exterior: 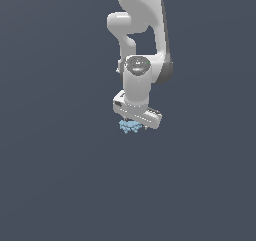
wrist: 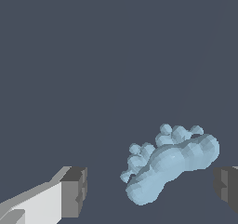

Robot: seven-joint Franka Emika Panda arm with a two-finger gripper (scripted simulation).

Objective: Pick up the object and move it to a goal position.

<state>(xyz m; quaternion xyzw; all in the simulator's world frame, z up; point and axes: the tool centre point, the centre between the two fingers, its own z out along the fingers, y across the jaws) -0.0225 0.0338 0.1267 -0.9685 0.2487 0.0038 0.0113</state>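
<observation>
The object [wrist: 169, 165] is a small pale-blue knobbly lump lying on the dark grey floor. In the wrist view it sits between my two fingers, nearer the one whose grey pad [wrist: 226, 186] shows at the frame's edge than the white finger with a grey pad [wrist: 74, 190]. A gap shows on each side of it, so neither pad touches it. My gripper [wrist: 151, 189] is open around it. In the exterior view the object [exterior: 130, 127] peeks out just under the white hand, and the gripper [exterior: 134, 125] is lowered right over it, with the fingers mostly hidden.
The white arm [exterior: 142, 40] comes down from the top of the exterior view. The plain dark grey floor [exterior: 60, 175] stretches all around, with nothing else on it in view.
</observation>
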